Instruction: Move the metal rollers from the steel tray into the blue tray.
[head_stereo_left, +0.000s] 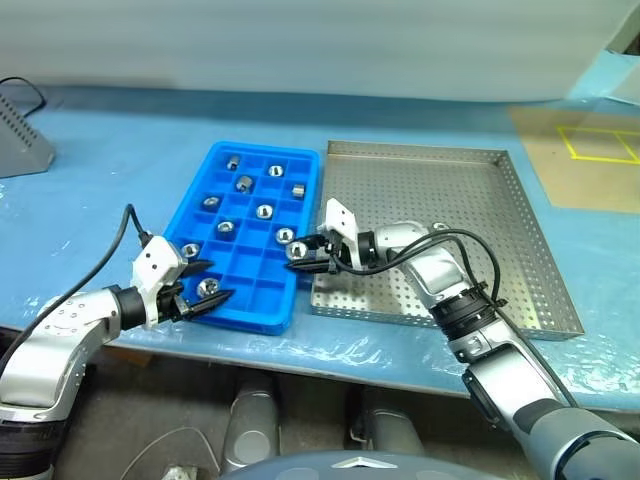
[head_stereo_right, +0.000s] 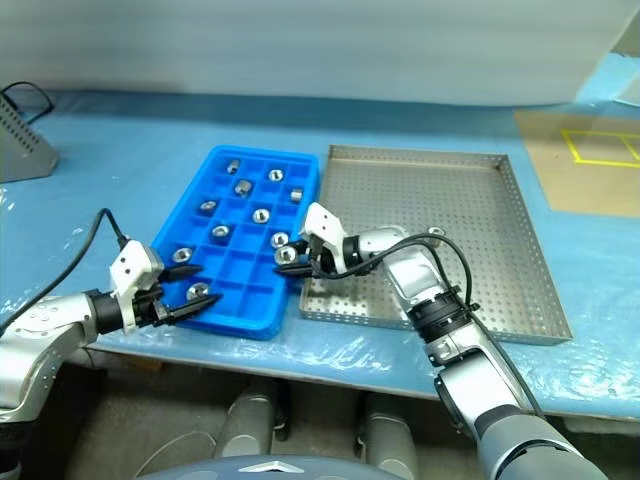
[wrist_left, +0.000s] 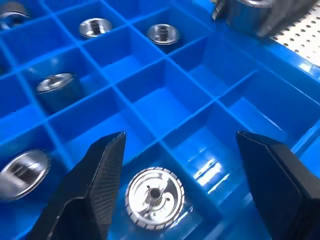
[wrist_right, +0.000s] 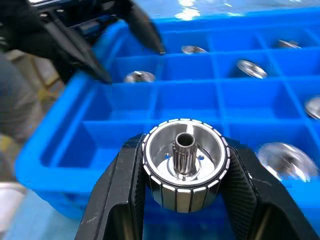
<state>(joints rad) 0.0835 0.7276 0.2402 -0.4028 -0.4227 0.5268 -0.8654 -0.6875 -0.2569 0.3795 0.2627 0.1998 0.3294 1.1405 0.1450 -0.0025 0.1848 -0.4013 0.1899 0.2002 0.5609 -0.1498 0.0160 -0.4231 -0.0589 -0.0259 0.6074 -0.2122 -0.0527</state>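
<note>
Desk (head_stereo_left: 120, 170): I see a blue-covered top carrying both trays side by side, blue tray on my left, steel tray on my right, their long edges touching or nearly so.
Blue tray (head_stereo_left: 262, 305): bright blue plastic grid of small square compartments; I count about nine rollers already sitting in separate cells, several cells bare.
Steel tray (head_stereo_left: 470, 200): square, low rim, perforated floor; I see one loose roller on the part that shows, though the right arm covers its near-left corner.
Right pincer (head_stereo_left: 296, 257): reaches leftward across the steel tray's near-left corner to the blue tray's right edge; clenched on one roller.
Held roller (wrist_right: 184, 165): in the right wrist view I see it squeezed between the two black fingers, ribbed silver rim, centre hub with a dark hole facing the camera, hanging over the blue tray's cells, not resting in any of them.
Left pincer (head_stereo_left: 205, 286): at the blue tray's near-left corner, fingers spread wide, gripping nothing.
Roller by left pincer (wrist_left: 154, 197): lies flat in a near-row cell, between the spread fingertips as the left wrist view shows it; fingers not touching it.
Other rollers (head_stereo_left: 244, 183): scattered over the far and middle rows, one per cell, some upright, some tipped on their side.
Grey box (head_stereo_left: 20, 145): far left on the desk, well apart from both trays, dark cable behind it.
</note>
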